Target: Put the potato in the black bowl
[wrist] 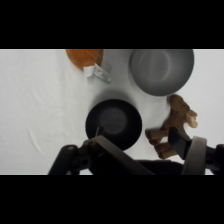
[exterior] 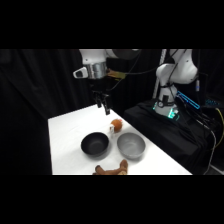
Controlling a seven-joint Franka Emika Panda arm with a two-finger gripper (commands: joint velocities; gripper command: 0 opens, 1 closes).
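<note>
The brown plush toy point(exterior: 112, 169) is lying nearest the side camera at the table's front edge, just in front of the gap between the two bowls. Behind it the black bowl point(exterior: 95, 144) is sitting empty, with the grey bowl point(exterior: 131, 145) close on its right — near, but not clearly touching. The potato point(exterior: 116, 124) is resting on the white table point(exterior: 67, 135) just behind the two bowls, nearer the grey one, with a small pale object point(exterior: 111, 131) beside it that cannot be identified.

The step in hand appears to be the approach. The gripper point(exterior: 105, 107) is hanging in the air above the table's back part, well clear of the potato and holding nothing; it is spread open. The arm is reaching over from its base at the upper right, wrist pointing down.

To do this well, the gripper should be coming down straight over the potato, with its fingers on either side of the lump's rounded middle — staying away from the pale object and from the grey bowl's rim. A round lump may be rolling out of a shallow pinch, so a low, centred grasp seems safest. The carry forward to the black bowl is short.

In the wrist view the potato point(wrist: 85, 58) is cut by the top edge, the black bowl point(wrist: 114, 123) sitting mid-picture.
</note>
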